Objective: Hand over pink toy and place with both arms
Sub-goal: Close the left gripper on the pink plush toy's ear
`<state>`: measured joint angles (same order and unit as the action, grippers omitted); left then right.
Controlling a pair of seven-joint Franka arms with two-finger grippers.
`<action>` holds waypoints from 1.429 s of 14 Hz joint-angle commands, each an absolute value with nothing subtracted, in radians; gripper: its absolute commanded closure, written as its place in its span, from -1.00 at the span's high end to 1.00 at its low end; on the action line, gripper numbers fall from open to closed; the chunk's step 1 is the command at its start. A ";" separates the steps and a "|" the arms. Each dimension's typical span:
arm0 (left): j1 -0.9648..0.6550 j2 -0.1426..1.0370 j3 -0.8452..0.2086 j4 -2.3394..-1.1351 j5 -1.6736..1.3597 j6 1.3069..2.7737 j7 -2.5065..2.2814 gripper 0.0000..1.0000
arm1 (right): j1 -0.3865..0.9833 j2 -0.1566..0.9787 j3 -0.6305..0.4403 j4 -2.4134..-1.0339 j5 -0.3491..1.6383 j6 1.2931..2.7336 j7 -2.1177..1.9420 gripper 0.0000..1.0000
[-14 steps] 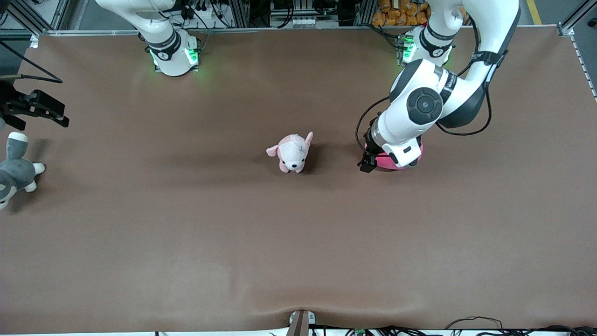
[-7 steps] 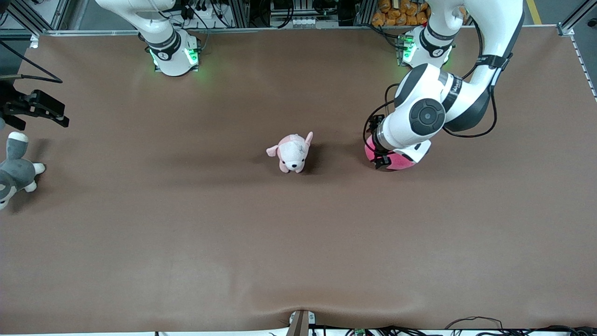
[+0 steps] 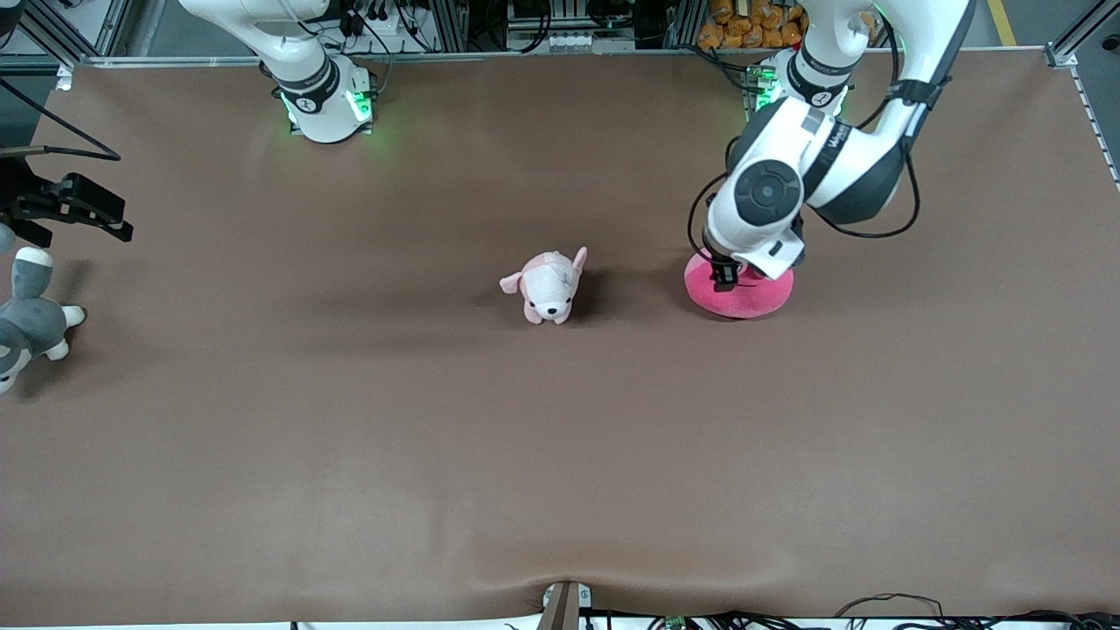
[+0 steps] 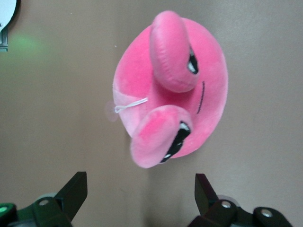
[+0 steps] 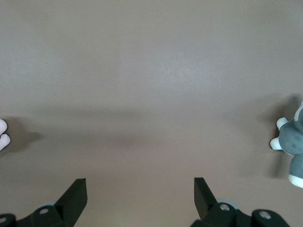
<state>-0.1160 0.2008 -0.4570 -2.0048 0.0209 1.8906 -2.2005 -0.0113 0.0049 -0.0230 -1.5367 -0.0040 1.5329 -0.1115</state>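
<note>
None of the steps is done: pink toy lies ungrasped at 3 o'clock of the pale dog plush, left gripper open above it, and right gripper waits open over the table.

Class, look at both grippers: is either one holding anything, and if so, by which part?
Nothing is held. The left gripper hangs open over the pink toy, which lies on the table. The right gripper waits open above bare table near the grey plush.

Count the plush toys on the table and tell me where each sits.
3: pink toy under the left tool; pale pink dog plush mid-table; grey-and-white plush at the right arm's end.
</note>
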 commanded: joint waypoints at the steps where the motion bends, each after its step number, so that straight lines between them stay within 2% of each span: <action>1: -0.112 0.135 -0.460 -2.071 0.040 1.873 -2.149 1.00 | -0.020 0.017 -0.021 -1.513 -0.020 1.523 -0.107 1.00; 4: -0.100 0.092 -0.460 -2.094 0.044 1.867 -2.042 1.00 | -0.025 0.041 -0.025 -1.511 -0.038 1.538 -0.106 1.00; 7: -0.101 0.092 -0.460 -2.101 0.046 1.905 -2.040 1.00 | -0.023 0.101 -0.023 -1.488 -0.089 1.641 -0.106 1.00; 15: -0.101 0.097 -0.460 -2.138 0.118 1.942 -2.037 1.00 | -0.012 0.127 -0.021 -1.480 -0.077 1.646 -0.020 1.00; 18: -0.080 0.092 -0.460 -2.138 0.137 1.941 -2.036 1.00 | -0.003 0.169 -0.020 -1.414 -0.078 1.644 -0.028 1.00; 20: -0.072 0.101 -0.462 -2.138 0.137 1.944 -2.036 0.98 | 0.027 0.169 -0.018 -1.411 -0.075 1.640 0.110 1.00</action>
